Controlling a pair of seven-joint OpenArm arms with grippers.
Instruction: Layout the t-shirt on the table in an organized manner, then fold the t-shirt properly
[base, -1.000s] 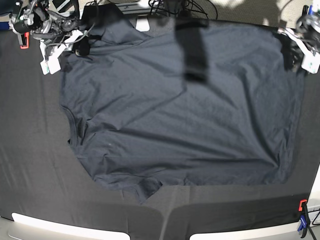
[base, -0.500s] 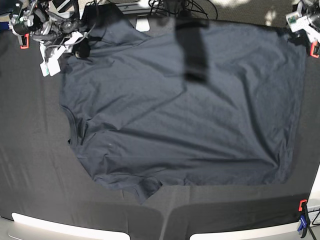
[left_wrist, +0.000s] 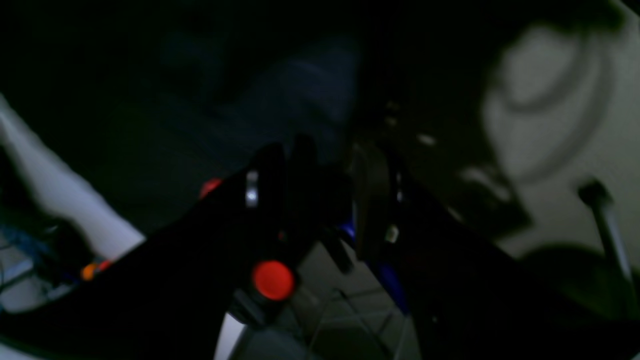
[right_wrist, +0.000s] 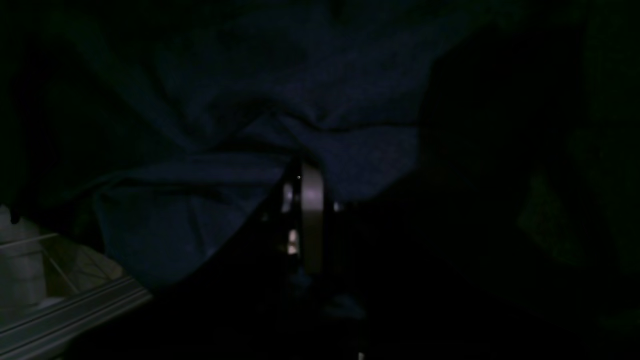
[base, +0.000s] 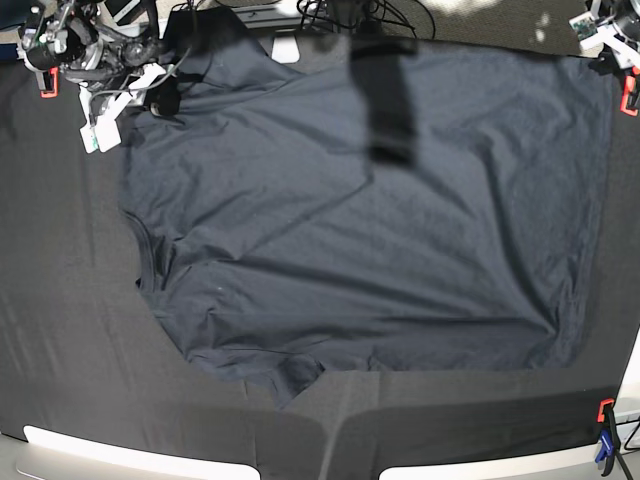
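**Shirt spread wide, one corner pinched**

The wide surface (base: 60, 330) draped in matte black cloth carries the large dark navy short-sleeved t-shirt (base: 370, 230), spread across its middle. At the shirt's far corner, the right gripper (right_wrist: 305, 200) has its jaws clamped together on the fabric. The left gripper (base: 605, 30), off the shirt's opposite far corner, holds nothing; its jaws stand partly open.

Left hand (base: 600, 28) cut off by the base view's edge

The right arm's black-and-white tool (base: 160, 95) is held well above the table at the far left corner in the base view, jaws pinched together, while the left arm's white tool (base: 600, 25) sits at the far right corner, its jaws partly open.
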